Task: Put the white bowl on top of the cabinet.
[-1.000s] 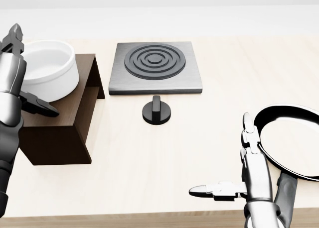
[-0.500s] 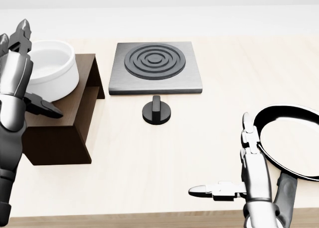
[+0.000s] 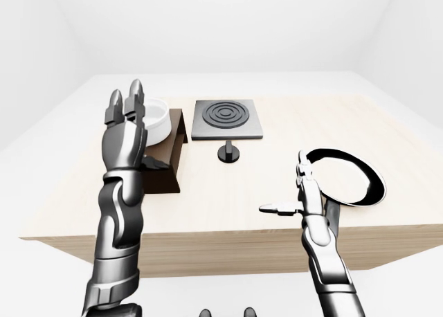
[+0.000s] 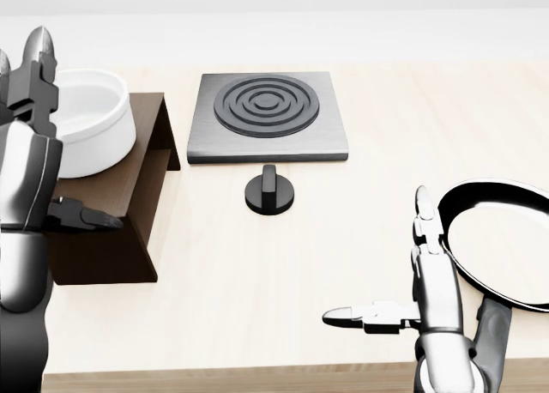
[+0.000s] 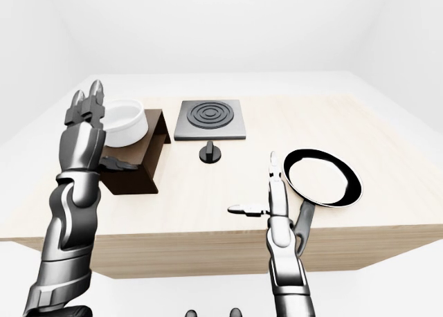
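Note:
The white bowl (image 4: 93, 127) rests on top of the dark brown cabinet (image 4: 120, 230) at the left of the head view. My left hand (image 4: 39, 153) is open, fingers pointing up, beside and below the bowl and apart from it. It also shows in the right-eye view (image 5: 86, 133). My right hand (image 4: 403, 281) is open and empty at the lower right, thumb stretched left, next to the black frying pan (image 4: 502, 243).
A grey stove plate with rings (image 4: 268, 114) lies at the top middle, with a black knob (image 4: 269, 191) below it. The pan's handle (image 4: 487, 337) runs down beside my right wrist. The wooden table's near edge (image 4: 257, 371) runs along the bottom.
My left hand has drawn back from the bowl, toward the bottom of the view and nearer the camera, staying open. The bowl stays on the cabinet. My right hand barely moved.

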### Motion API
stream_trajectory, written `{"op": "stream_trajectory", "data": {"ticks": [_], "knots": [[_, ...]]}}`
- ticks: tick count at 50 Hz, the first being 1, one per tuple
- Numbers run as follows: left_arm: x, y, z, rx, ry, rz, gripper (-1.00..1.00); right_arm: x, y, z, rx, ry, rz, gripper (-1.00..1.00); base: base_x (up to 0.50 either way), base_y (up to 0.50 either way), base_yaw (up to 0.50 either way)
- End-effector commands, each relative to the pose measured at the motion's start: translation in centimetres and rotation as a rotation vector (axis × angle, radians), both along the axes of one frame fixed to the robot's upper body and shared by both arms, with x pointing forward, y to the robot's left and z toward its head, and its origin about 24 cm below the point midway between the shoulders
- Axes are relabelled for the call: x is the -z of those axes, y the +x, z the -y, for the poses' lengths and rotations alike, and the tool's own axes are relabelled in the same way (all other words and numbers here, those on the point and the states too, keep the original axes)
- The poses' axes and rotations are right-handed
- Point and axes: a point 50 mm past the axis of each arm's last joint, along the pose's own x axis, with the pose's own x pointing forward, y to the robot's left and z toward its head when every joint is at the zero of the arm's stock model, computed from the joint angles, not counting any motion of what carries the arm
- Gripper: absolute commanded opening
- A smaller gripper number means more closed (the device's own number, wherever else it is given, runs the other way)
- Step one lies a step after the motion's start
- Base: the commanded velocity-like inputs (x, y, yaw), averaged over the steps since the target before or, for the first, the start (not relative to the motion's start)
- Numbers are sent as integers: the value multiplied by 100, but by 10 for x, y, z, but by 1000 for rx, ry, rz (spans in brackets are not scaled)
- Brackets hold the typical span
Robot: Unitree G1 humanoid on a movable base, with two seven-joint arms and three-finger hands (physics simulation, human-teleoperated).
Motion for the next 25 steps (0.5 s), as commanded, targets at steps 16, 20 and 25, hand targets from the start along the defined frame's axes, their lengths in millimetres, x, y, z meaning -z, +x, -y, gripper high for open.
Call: {"op": "stream_trajectory", "data": {"ticks": [16, 20, 25], "knots": [[19, -62, 36, 224, -361, 41, 100, -43, 12, -3, -5, 40, 125, 100, 0, 0, 0], [21, -66, 42, 261, -371, 13, 100, -52, 15, -3, -5, 46, 163, 100, 0, 0, 0], [29, -68, 50, 282, -398, -23, 100, -65, 13, -3, -9, 59, 219, 100, 0, 0, 0]]}}
